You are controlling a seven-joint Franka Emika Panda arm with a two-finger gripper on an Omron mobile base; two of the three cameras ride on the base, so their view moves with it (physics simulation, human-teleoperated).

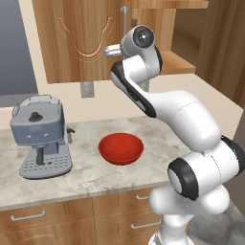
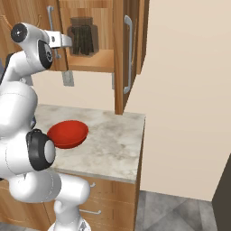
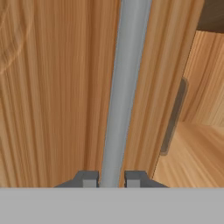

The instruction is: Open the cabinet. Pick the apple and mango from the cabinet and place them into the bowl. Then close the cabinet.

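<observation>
**Gripper clamped on left door handle, right door open**

From my seat: nearest the base is the counter [image 1: 86, 179], marble top over low wooden drawers [image 1: 43, 215]. The red bowl [image 1: 121, 148] sits on it, upright, nothing in it that I can see. Grey coffee machine [image 1: 42, 136] stands beside the bowl on the counter, apart from it.

Arm reaches up over the bowl to the cabinet [image 1: 76, 38]. Hand view shows the gripper [image 3: 111, 179] with one fingertip on each side of the silver bar handle [image 3: 124, 87] of the left door, pinched on it. That door looks shut or nearly so; I can't tell which.

Right door [image 2: 131, 49] stands swung out, edge-on in the right base view. Inside on the shelf, a dark jar [image 2: 83, 38]. Can't make out apple or mango from here.
</observation>
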